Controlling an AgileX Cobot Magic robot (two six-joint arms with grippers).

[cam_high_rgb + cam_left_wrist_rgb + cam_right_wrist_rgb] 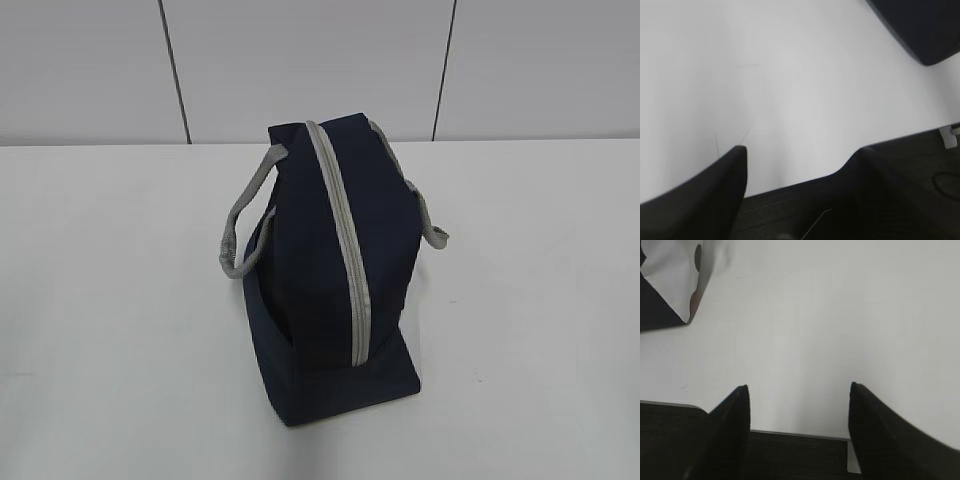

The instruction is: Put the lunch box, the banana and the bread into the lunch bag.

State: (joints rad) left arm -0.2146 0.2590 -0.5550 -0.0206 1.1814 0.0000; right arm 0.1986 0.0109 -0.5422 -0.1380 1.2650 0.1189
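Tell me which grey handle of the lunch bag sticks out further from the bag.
The left handle of the lunch bag: it loops wide of the side, while the right handle hugs it.

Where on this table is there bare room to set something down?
White table lies bare left of the lunch bag and right of it, out to the edges. The bag's looping handles crowd only its flanks at mid-table.

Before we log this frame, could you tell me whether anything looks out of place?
Nothing looks spilled or damaged. The lunch bag stands on the table with its zipper closed, and the lunch box, banana and bread are not visible in any view.
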